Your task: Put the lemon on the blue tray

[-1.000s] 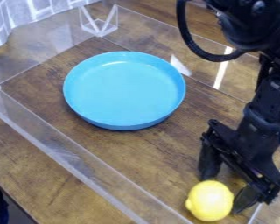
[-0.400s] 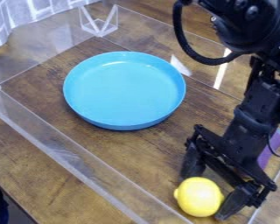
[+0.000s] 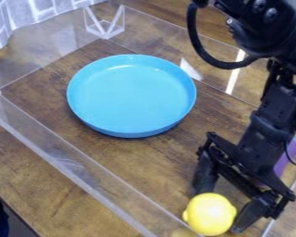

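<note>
- One blue tray (image 3: 132, 95) sits empty at the left-centre of the wooden bench (image 3: 40, 162), well apart from the fruit
- Low at the right, the lemon (image 3: 211, 214) rests on the bench near the picture's bottom edge, between the spread fingers
- Over it the hand (image 3: 232, 206) stands released, jaws wide, nothing grasped
- Risk, as I judge it: the smooth round lemon may squirt out sideways if the fingers close off-centre, or roll toward the clear wall (image 3: 64, 176)
</note>
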Available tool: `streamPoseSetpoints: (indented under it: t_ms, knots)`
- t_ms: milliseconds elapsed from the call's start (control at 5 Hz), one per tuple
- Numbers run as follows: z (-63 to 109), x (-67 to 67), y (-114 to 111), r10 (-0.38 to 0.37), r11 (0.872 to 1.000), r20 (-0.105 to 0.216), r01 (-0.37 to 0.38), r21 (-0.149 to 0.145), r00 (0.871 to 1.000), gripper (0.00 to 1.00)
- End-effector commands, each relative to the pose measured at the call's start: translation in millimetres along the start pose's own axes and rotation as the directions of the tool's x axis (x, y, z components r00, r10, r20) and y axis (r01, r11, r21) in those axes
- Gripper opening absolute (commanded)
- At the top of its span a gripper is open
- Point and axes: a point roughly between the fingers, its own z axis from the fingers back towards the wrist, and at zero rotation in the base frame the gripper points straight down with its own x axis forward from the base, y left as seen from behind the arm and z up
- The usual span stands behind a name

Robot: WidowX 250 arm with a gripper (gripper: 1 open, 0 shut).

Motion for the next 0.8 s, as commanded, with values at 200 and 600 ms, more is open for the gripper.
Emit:
streamPoseSetpoints:
  t_ms: [200,600]
  knots:
    - [10.7,-5.4,-6.6,-0.055,0.998,-0.001,0.055,0.028,0.999,1.00]
    - [12.4,-5.5,-2.6,-0.080,0.995,-0.027,0.081,0.052,0.996,1.00]
